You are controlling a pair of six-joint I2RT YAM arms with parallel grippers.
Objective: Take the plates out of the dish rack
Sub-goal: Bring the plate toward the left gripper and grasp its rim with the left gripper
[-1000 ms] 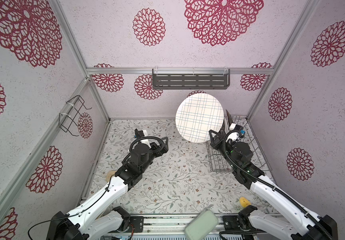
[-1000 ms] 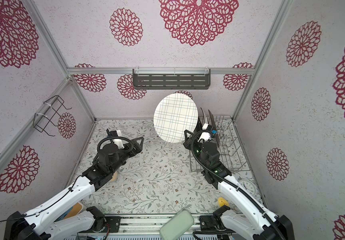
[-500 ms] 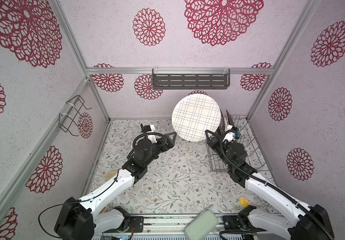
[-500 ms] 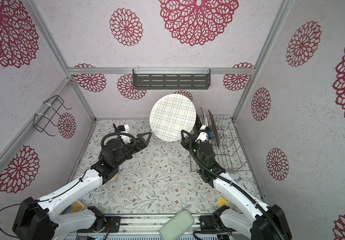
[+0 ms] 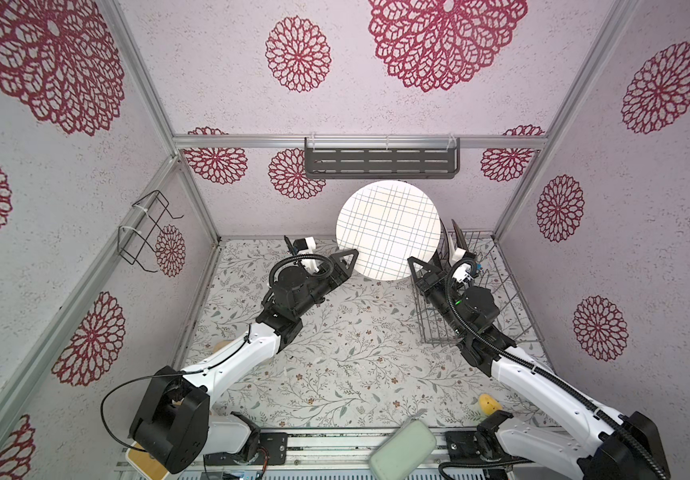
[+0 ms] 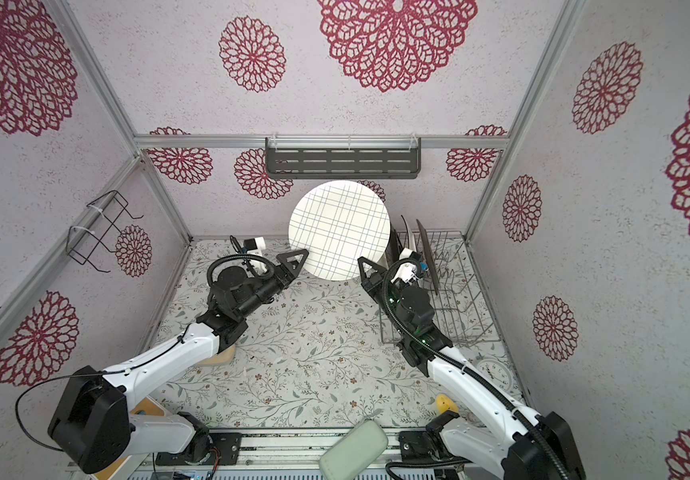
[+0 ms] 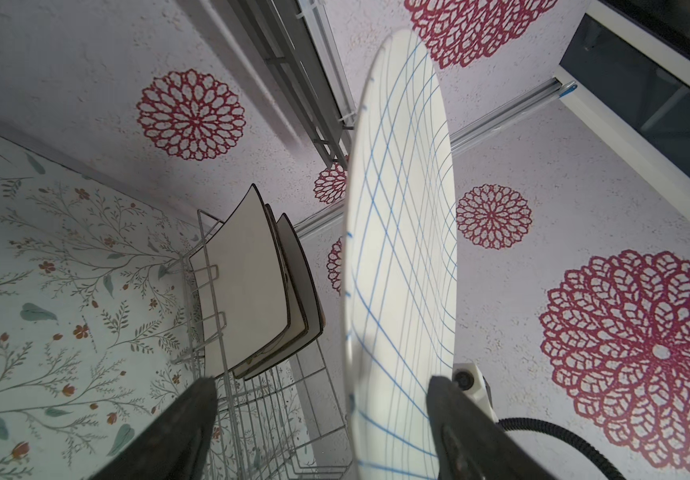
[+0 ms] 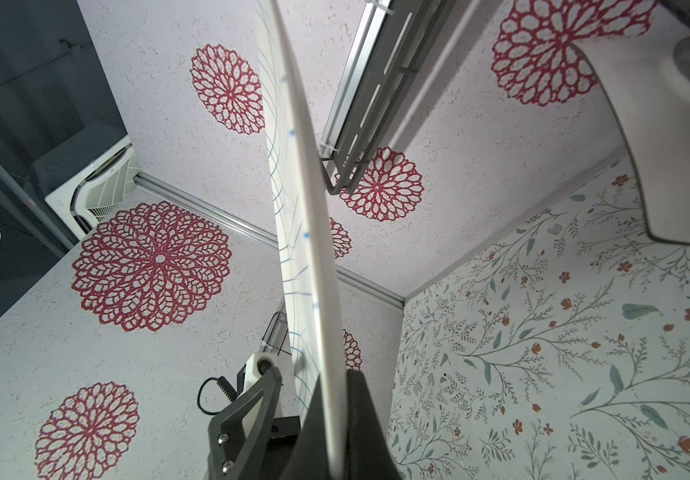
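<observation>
**Counter** (image 5: pixel 356 353): floral surface filling the lower middle of both top views, walled at the back and both sides. A broad bare stretch lies between the two arms.

**Dish rack** (image 5: pixel 514 299): silver wire basket, right of centre on the counter. Its long axis runs from the frame's lower middle up toward the back wall, close along the right wall.

**Round plate** (image 5: pixel 387 230): cream with dark grid lines, out of the rack and held in the air at centre frame, over the back of the counter. The gridded face is turned toward the top camera, and both wrist views show it nearly edge-on. In both top views its upper rim sits just under the grey slotted shelf (image 5: pixel 380 162). Its right rim is near the racked plates, and there is open room to its left.

**Square plates** (image 7: pixel 247 282): at least three, standing on edge at the rack's far end and leaning together, corners pointing up.

**Right end effector** (image 8: pixel 333 386): clenched on the round plate's lower right rim, one finger on each face.

**Left end effector** (image 7: pixel 320 384): released, jaws spread and straddling the plate's lower left rim. One finger (image 7: pixel 455 415) is close against the gridded face, and the other stands well apart from the back.

**Black wire holder** (image 5: pixel 143 232): on the left wall, well apart from the rest.
</observation>
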